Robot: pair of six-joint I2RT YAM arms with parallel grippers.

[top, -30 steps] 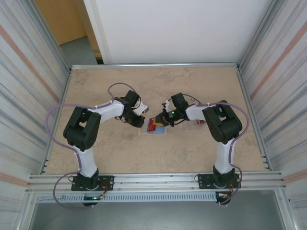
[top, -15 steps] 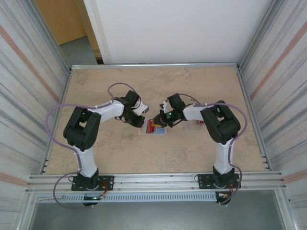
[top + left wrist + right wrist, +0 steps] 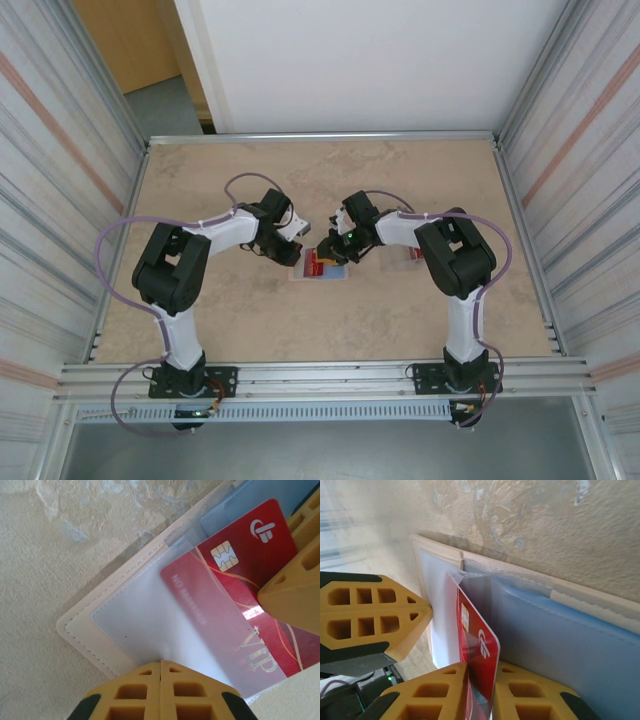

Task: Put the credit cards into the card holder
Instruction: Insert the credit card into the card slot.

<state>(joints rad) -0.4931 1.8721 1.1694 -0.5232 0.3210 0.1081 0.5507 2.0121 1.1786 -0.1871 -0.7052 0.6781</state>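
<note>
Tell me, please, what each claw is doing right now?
Left claw: closed.
Right claw: opening around the credit card.

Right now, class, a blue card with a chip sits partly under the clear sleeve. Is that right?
No: the card is red, not blue, as the left wrist view shows. Its chip and its place partly under the clear sleeve are right.
</note>
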